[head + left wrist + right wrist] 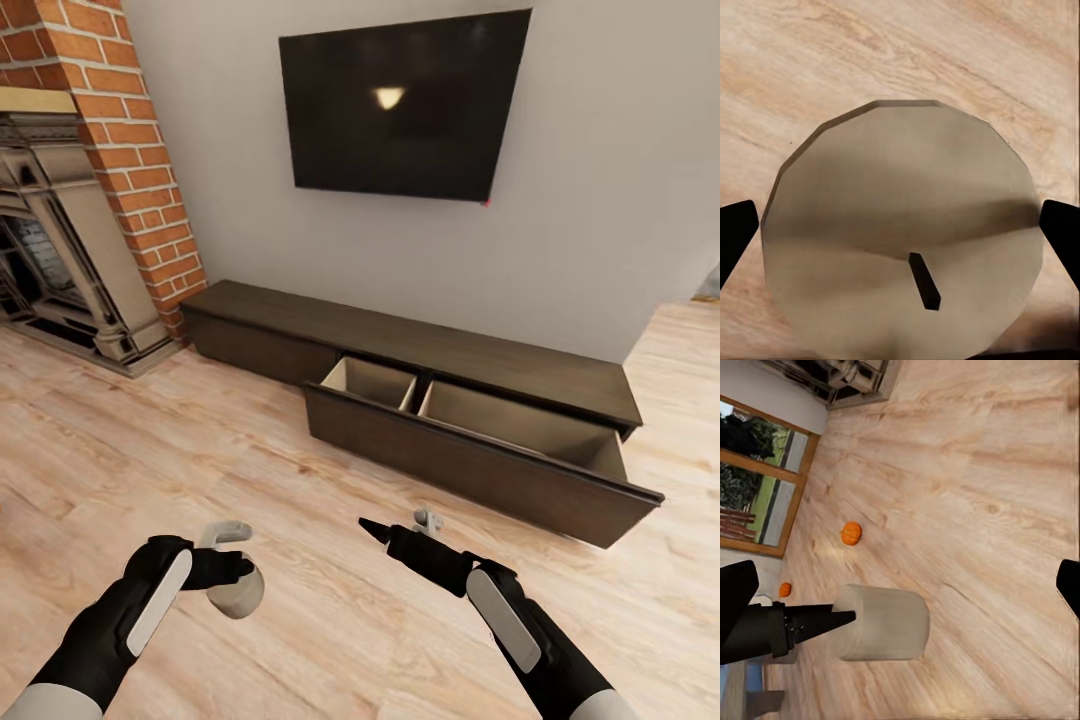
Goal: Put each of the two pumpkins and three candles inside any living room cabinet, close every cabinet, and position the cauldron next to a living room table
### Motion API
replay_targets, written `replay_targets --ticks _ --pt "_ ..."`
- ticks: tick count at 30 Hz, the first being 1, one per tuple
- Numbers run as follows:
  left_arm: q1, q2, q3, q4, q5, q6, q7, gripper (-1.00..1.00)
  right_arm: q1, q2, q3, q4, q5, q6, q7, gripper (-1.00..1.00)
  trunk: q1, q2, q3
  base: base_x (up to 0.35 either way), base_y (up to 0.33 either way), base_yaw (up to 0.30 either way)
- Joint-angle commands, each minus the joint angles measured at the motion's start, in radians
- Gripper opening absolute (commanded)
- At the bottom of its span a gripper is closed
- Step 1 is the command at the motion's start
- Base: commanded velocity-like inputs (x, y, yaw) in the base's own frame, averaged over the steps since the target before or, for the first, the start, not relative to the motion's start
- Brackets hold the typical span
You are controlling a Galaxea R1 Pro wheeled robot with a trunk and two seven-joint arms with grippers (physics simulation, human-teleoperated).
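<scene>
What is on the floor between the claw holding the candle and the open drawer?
Nothing. In the head view, only bare wood floor lies between the left claw, shut on the candle, and the cabinet with its open drawer.

The cabinet stands against the wall with one wide drawer pulled out over the wooden floor, both pale compartments open from above. The floor before the drawer front lies unobstructed. A brick fireplace bounds the cabinet's left end.

head: high, facing cabinet | wrists: close, floorward — share candle
</scene>
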Motion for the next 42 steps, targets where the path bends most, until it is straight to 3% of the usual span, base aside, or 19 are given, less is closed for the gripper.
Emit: replay_targets --ticks 1,13,25,42 --pt "0.000 0.001 -0.002 -0.002 0.008 0.004 0.005 -1.00 -0.001 -0.001 0.002 0.000 -0.007 0.003 0.000 1.00 -0.005 0.007 0.003 -0.267 -0.229 -0.237" --pt "0.000 0.000 -0.003 -0.002 0.006 0.004 0.005 -1.00 -0.001 -0.001 0.002 0.000 -0.007 0.003 0.000 1.00 -0.051 0.091 0.052 -0.265 -0.230 -0.237" --pt "0.000 0.002 -0.004 -0.005 0.006 -0.002 0.004 -1.00 -0.001 -0.001 0.002 0.000 -0.007 0.003 0.000 1.00 -0.051 0.091 0.064 -0.187 -0.264 -0.237" --pt "0.001 0.004 -0.005 -0.006 0.006 -0.010 0.005 -1.00 -0.001 -0.001 0.002 0.000 -0.008 0.003 0.000 1.00 -0.051 0.091 0.081 0.055 -0.324 -0.237"
